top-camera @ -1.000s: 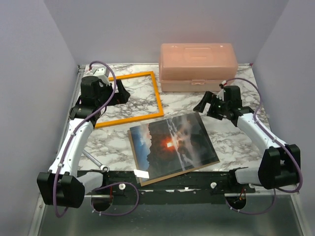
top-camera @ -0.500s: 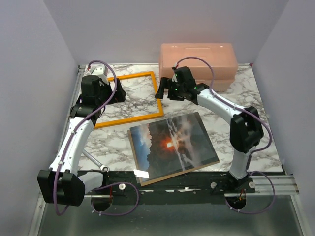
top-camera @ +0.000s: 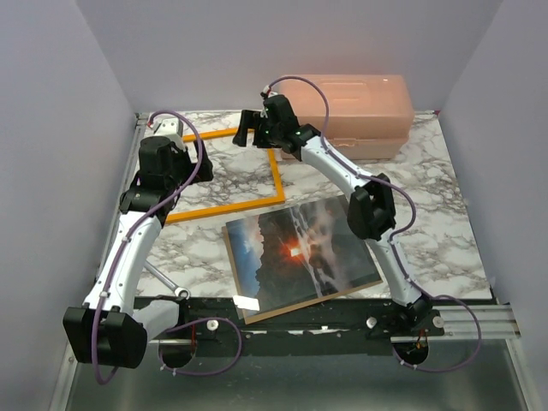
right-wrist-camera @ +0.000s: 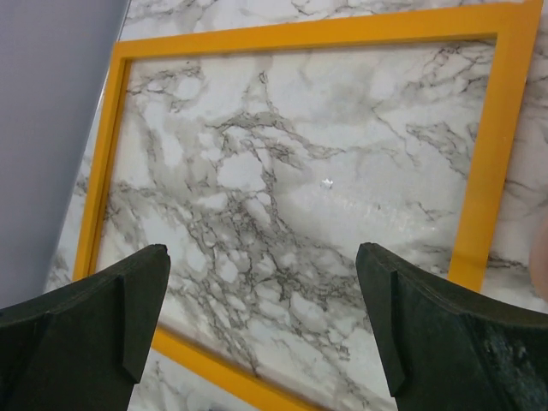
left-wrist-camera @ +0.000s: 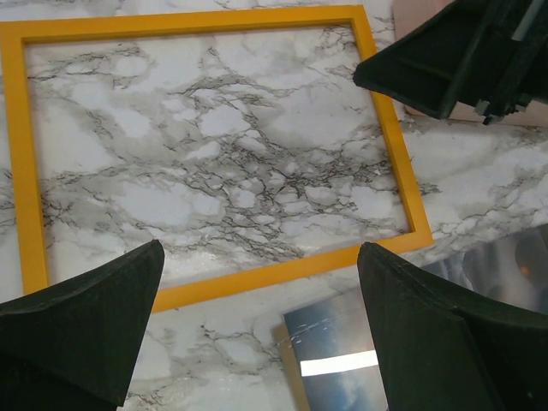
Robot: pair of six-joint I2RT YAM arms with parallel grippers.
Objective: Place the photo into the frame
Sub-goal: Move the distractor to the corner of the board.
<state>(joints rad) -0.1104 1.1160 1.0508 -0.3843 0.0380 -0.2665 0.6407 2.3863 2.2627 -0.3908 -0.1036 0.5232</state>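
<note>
Left gripper (left-wrist-camera: 259, 248): we hold it spread wide with nothing in it, above the frame (left-wrist-camera: 400, 163).
Right gripper (right-wrist-camera: 262, 250): we see its fingers just as far apart and empty, hanging over the frame's far right corner.
Frame: flat on the marble table (top-camera: 428, 231), far left, marble showing through its opening.
Photo (top-camera: 300, 248): face up on a brown board (top-camera: 342, 293), near middle, just near-right of the frame, apart from both grippers.
Pink box (top-camera: 351, 107): far right, lid down.

Left hand (top-camera: 210, 164) and right hand (top-camera: 244, 134) both far forward, spread wide, empty.
</note>
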